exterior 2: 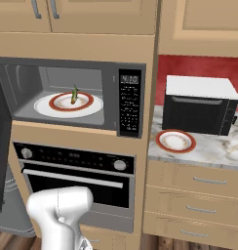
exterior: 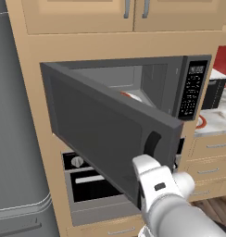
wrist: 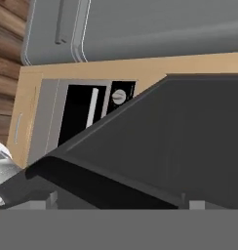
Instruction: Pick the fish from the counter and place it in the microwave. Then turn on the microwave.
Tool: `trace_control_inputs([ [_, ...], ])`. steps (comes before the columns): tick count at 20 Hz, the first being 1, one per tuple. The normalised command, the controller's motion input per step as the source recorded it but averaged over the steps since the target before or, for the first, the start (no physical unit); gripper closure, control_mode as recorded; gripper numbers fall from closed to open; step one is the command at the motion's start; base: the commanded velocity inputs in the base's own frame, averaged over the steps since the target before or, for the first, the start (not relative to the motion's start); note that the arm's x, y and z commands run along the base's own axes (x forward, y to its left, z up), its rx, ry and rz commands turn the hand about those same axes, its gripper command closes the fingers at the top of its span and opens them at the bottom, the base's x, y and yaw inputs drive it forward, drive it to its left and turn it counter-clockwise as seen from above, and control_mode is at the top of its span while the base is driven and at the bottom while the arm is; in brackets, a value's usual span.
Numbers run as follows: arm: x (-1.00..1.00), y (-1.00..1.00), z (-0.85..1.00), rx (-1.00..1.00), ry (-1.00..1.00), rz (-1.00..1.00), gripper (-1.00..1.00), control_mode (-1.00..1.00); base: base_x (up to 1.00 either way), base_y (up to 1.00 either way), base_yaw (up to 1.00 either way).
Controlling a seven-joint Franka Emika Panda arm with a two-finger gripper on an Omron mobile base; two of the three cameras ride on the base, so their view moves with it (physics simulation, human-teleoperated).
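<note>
Wood-cabinet kitchen wall, microwave (exterior 2: 77, 95) built in above the black oven (exterior 2: 77, 178). Microwave door (exterior: 110, 134) hangs partly open, swung out toward the arm. Fish (exterior 2: 73, 94) sits inside the microwave on a red-rimmed plate (exterior 2: 62, 108). Gripper (wrist: 118, 202) is right at the door's edge, jaws spread wide, nothing between them. Right of the microwave: marbled counter (exterior 2: 213, 149) with a second red-rimmed plate (exterior 2: 175, 141) and a small black toaster oven (exterior 2: 201, 105).
</note>
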Motion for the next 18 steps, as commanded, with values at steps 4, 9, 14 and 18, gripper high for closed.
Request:
trace_control_inputs([
  [4,0.2,-0.38,0.1,0.0,0.0,-0.06,-1.0,-1.0,0.0,0.0,0.0],
  [9,0.25,-0.37,0.07,0.0,0.0,-0.04,-1.0,-1.0,0.0,0.0,0.0],
  [14,0.31,-0.32,0.02,0.0,0.0,-0.02,-1.0,-1.0,0.0,0.0,0.0],
  [18,0.38,-0.3,0.0,0.0,0.0,-0.01,-1.0,-1.0,0.0,0.0,0.0],
])
